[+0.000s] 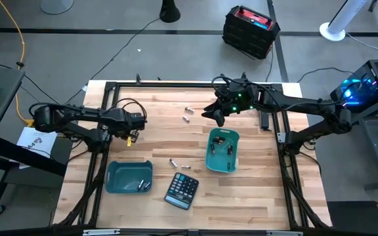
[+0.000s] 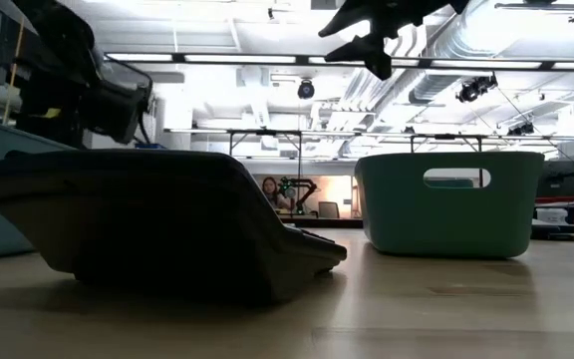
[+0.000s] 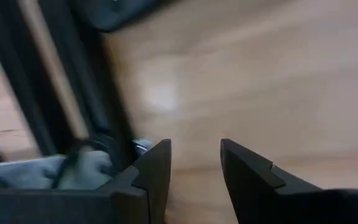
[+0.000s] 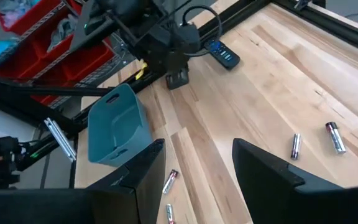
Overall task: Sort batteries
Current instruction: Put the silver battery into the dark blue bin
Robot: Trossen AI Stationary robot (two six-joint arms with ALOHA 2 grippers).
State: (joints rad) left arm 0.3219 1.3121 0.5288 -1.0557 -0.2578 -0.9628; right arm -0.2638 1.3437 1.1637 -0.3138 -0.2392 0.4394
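Note:
Two silvery batteries (image 1: pixel 187 115) lie on the wood near the table's far middle, also seen as batteries (image 4: pixel 296 146). Two more batteries (image 1: pixel 178 164) lie just beyond the calculator. Others rest inside the tall teal bin (image 1: pixel 209 157) and in the flat teal tray (image 1: pixel 119 177). My right gripper (image 1: pixel 216 118) hangs open above the table, right of the far pair, and shows open in its wrist view (image 4: pixel 194 168). My left gripper (image 1: pixel 142 121) is open at the table's left, over bare wood (image 3: pixel 194 165).
A dark calculator (image 1: pixel 181 190) lies at the near middle and fills the low view's foreground (image 2: pixel 157 219). A black remote-like stick (image 1: pixel 265 121) lies by the right frame rail. Black frame rails (image 1: pixel 104 131) border the table. Bare wood lies between the two grippers.

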